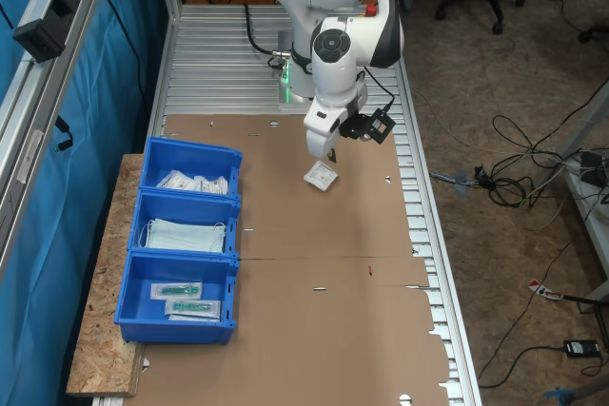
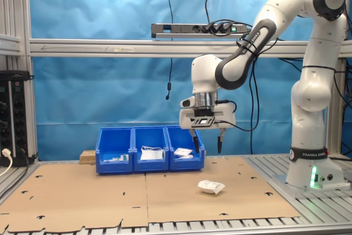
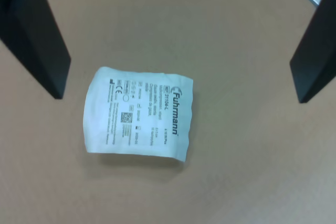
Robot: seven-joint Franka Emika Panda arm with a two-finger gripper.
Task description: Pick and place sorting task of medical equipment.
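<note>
On the brown cardboard sheet (image 1: 314, 263) covering the bench lies the packet (image 3: 139, 113), flat, white, roughly square, edges slightly curled; print clear enough to read "Fuhrmann". Above it hangs the claw (image 2: 208, 146), black fingers (image 3: 37, 35) spread wide, empty, tips clear of it.

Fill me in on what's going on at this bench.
A robot arm is sorting medical supplies. Its gripper hangs open above a small white packet lying on the cardboard, not yet touching it. Three blue bins sit nearby, holding similar packets, face masks and long clear packets.
</note>
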